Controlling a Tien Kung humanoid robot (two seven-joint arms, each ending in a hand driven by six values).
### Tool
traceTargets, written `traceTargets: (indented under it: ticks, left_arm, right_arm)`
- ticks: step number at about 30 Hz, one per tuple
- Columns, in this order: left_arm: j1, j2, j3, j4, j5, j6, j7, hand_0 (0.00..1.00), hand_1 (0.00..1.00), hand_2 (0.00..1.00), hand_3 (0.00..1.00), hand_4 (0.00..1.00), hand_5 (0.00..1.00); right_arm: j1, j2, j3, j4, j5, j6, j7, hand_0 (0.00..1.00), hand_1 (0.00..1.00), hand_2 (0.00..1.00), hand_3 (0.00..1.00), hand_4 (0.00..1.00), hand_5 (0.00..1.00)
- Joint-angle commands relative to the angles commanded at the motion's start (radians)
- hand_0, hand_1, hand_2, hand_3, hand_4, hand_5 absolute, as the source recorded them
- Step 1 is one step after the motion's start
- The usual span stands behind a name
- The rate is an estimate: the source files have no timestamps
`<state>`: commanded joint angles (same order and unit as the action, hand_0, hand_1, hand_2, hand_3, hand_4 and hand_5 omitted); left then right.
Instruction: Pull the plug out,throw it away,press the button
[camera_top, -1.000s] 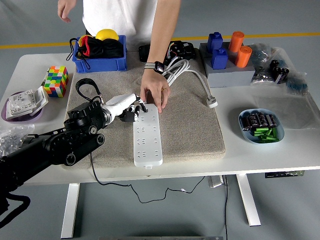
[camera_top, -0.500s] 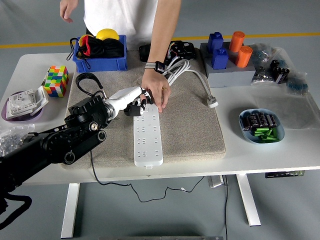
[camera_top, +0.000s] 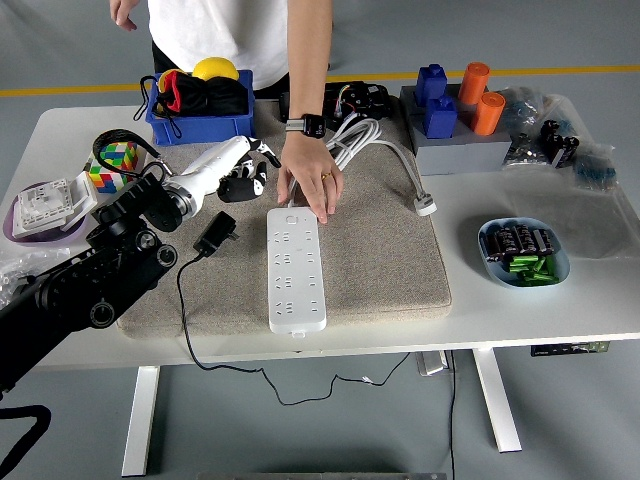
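So the plug (camera_top: 215, 234) is out now. A second ago the left hand (camera_top: 238, 172) was right up against the top end of the white power strip (camera_top: 296, 270), working at the socket, and now it has swung up and away to the left, toward the blue bin (camera_top: 197, 124). The black plug lies loose on the beige mat (camera_top: 380, 250), just beside the strip's upper left corner, with its thin black cord trailing down off the near edge of the surface (camera_top: 560, 300).

The hand looks loosely curled and I can't see anything in it, so my read is it's let the plug go rather than carried it. Hard to be sure of the exact finger pose, it's a bit of a tangle of white and black there.

The person's hand (camera_top: 308, 178) is still pressing flat on the top end of the strip, pinning it in place.

Task-wise I'd say pull and toss are basically done, if dropping it on the mat counts as throwing away. The button at the strip's top end is what's left, and it's currently under or right by the person's hand. Right arm isn't visible at all.
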<state>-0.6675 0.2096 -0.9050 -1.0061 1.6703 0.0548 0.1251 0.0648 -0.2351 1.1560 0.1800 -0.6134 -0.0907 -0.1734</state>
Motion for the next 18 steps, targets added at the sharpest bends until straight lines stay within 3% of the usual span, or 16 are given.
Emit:
traceTargets:
  ticks: [3, 4, 9, 10, 18]
  left_arm:
    - [0.05, 0.012, -0.085, -0.029, 0.021, 0.007, -0.014, 0.23, 0.209, 0.281, 0.655, 0.518, 0.002]
    - [0.068, 0.014, -0.118, -0.037, 0.027, 0.011, -0.019, 0.658, 0.661, 0.598, 0.672, 0.767, 0.002]
    - [0.139, 0.023, -0.246, -0.064, 0.046, 0.026, -0.041, 0.658, 0.661, 0.598, 0.672, 0.767, 0.002]
    - [0.15, 0.024, -0.266, -0.068, 0.049, 0.028, -0.044, 0.776, 0.764, 0.679, 0.704, 0.779, 0.028]
    - [0.244, 0.038, -0.432, -0.103, 0.073, 0.055, -0.082, 0.782, 0.765, 0.693, 0.72, 0.784, 0.051]
  right_arm:
    - [0.001, 0.0, 0.001, 0.0, 0.0, 0.0, 0.002, 0.753, 0.663, 0.651, 0.619, 0.66, 0.505]
    - [0.001, 0.0, 0.003, 0.0, -0.002, 0.0, 0.002, 0.753, 0.663, 0.651, 0.618, 0.66, 0.505]
    - [0.002, 0.0, 0.005, 0.0, -0.006, 0.002, 0.0, 0.753, 0.663, 0.651, 0.618, 0.66, 0.505]
    - [0.002, -0.001, 0.006, 0.0, -0.007, 0.002, -0.001, 0.753, 0.663, 0.651, 0.619, 0.66, 0.505]
    - [0.011, -0.004, 0.001, 0.0, -0.006, 0.006, -0.002, 0.753, 0.663, 0.65, 0.618, 0.66, 0.505]
